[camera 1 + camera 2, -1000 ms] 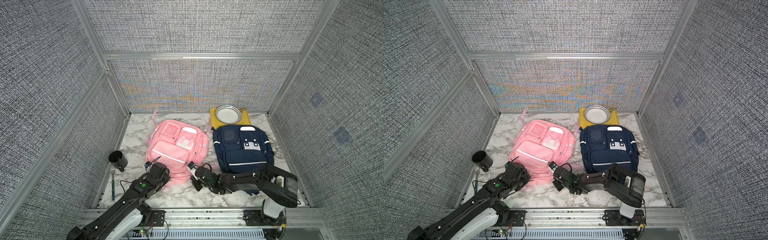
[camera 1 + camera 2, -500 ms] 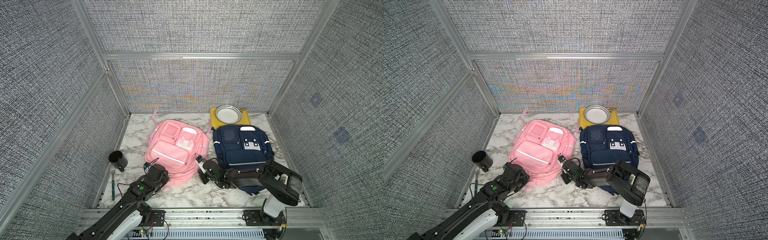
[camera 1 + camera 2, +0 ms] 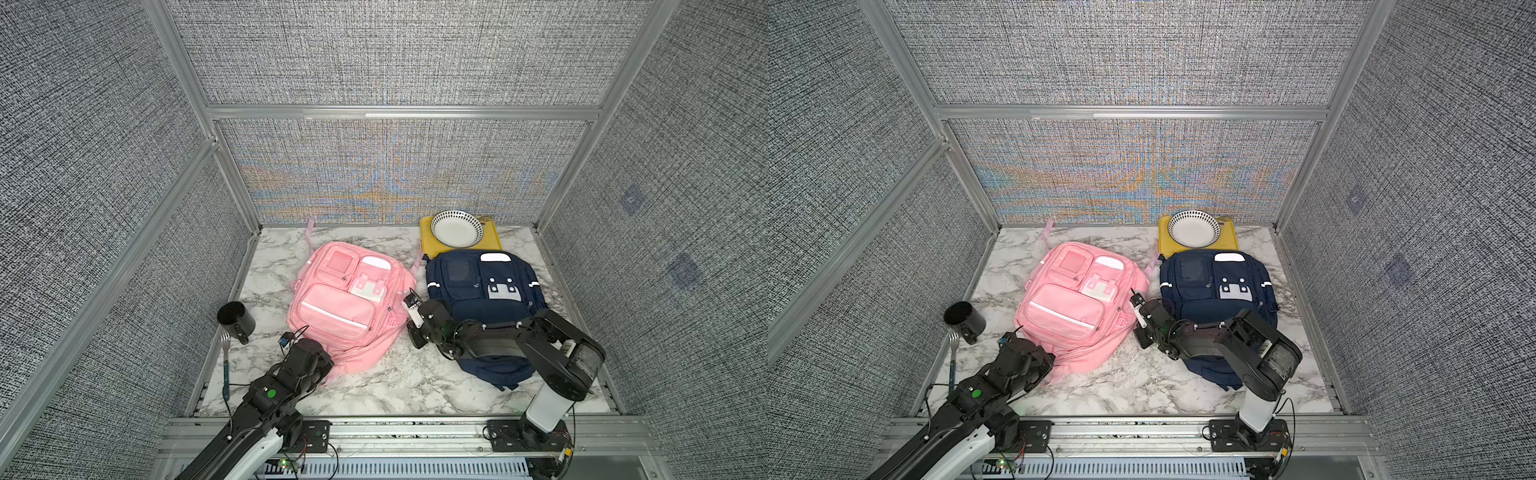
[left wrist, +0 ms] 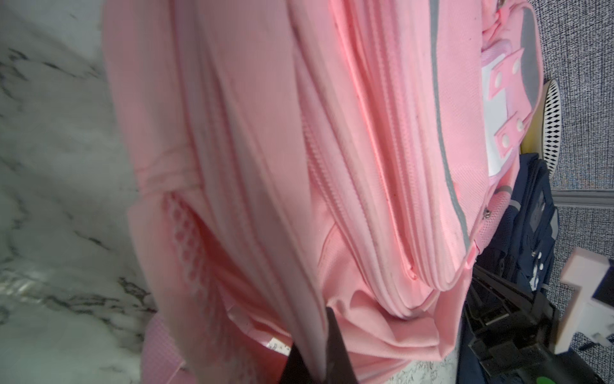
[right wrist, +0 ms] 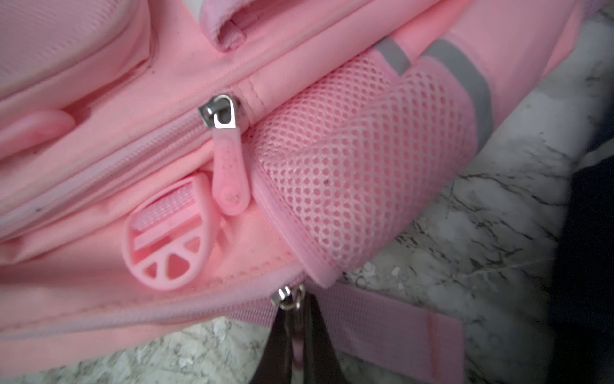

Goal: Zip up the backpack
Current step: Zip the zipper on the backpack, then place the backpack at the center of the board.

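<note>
The pink backpack (image 3: 345,299) (image 3: 1075,299) lies flat on the marble table, left of centre. My left gripper (image 3: 326,368) (image 3: 1048,365) is at its near corner, shut on a fold of pink fabric (image 4: 312,325). My right gripper (image 3: 409,305) (image 3: 1133,305) is at the pack's right side, next to the mesh side pocket (image 5: 365,159). It is shut (image 5: 297,316) on a pink zipper pull (image 5: 299,345) hanging from a metal slider (image 5: 287,297). Another zipper's pull (image 5: 229,173) hangs free higher on the pack.
A navy backpack (image 3: 482,291) lies to the right, partly under my right arm. A yellow tray (image 3: 428,245) with a patterned bowl (image 3: 457,228) stands at the back. A black mug (image 3: 235,320) and a fork (image 3: 225,361) lie at the left edge.
My right gripper has travelled from the pack's near edge round to its right side, taking the zipper pull along. The left gripper has shifted slightly toward the front, still clamped on fabric.
</note>
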